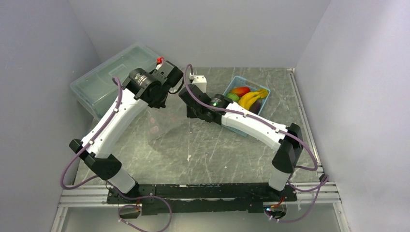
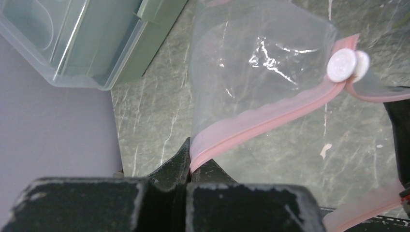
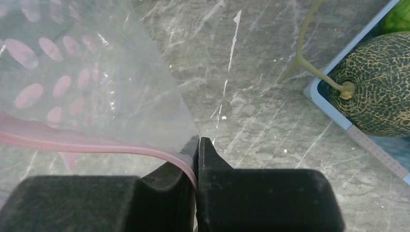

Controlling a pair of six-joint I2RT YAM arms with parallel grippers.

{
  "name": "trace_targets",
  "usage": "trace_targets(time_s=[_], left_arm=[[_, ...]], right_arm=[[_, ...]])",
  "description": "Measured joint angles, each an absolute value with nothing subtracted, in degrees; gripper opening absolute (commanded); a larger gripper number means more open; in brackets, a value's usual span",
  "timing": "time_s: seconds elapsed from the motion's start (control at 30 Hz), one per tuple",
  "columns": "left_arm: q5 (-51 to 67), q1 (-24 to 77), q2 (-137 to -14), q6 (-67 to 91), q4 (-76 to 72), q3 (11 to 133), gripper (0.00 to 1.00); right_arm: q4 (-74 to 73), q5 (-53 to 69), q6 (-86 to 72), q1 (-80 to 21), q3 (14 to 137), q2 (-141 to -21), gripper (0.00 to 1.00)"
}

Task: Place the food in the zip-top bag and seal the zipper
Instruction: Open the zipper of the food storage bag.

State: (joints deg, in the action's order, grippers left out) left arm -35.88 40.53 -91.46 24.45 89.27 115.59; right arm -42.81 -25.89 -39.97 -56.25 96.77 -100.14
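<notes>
Note left end effector (image 2: 189, 162) pinched fully closed on the zipper (image 2: 270, 113), gripping the pink strip at one corner of the bag (image 2: 251, 72), near the lidded box (image 2: 87, 43). Note right end effector (image 3: 197, 154) likewise pressed closed on a pink strip at a bag corner. See the bag slung slack between the two grips, with the white slider (image 2: 342, 65) sitting on the strip between them. Judge the strip to part into two lips beyond the slider; cannot tell the width of the opening.

See nothing inside the bag. Find the food (image 1: 249, 99) in the blue basket (image 3: 319, 100) on the bench (image 3: 251, 96), with the melon (image 3: 377, 87) nearest the right end effector, apart from the bag. Judge loading not yet begun.

Risks from here:
- Losing the thin strip through slippage under sideways pull.
- Stretching or tearing the film by pulling too hard.
- Having no free end effector for fetching food; releasing either side likely to collapse the mouth.
- Dropping round pieces past a narrow opening.
</notes>
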Motion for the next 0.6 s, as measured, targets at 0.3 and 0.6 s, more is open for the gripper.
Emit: trace_targets(time_s=[0.3,0.6], left_arm=[[-35.8,39.1,-88.6,23.7,88.2,109.3,0.00],[-35.7,37.8,-87.2,23.1,86.2,106.8,0.00]], right_arm=[[-40.3,-22.2,-39.9,-55.8,93.9,-97.4,0.29],[-33.9,-17.4,-39.6,-55.2,88.7,-89.9,0.46]])
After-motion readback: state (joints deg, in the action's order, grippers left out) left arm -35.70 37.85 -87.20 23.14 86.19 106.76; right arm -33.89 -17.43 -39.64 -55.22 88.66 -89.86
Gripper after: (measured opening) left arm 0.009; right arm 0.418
